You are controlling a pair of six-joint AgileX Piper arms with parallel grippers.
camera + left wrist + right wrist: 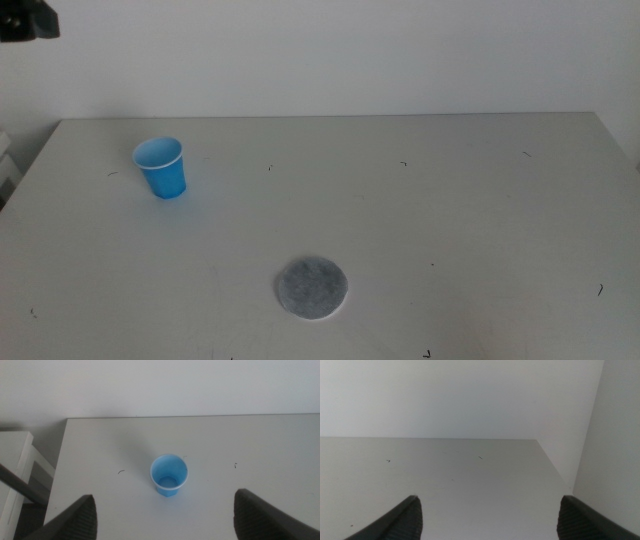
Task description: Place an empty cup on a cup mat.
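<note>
The blue paper cup [160,167] stands upright and empty at the far left of the white table. The grey speckled cup mat [312,288] lies flat near the front middle, well apart from the cup. In the left wrist view the cup [169,476] shows from above, ahead of and between the wide-apart jaws of my left gripper [164,495], which is open, empty and not touching it. My right gripper [489,497] is open and empty over bare table near the right edge; neither cup nor mat shows in its view.
A dark part of an arm [28,20] shows in the top left corner of the middle view. A white frame [15,460] stands beside the table's left edge [59,470]. A wall runs behind the table.
</note>
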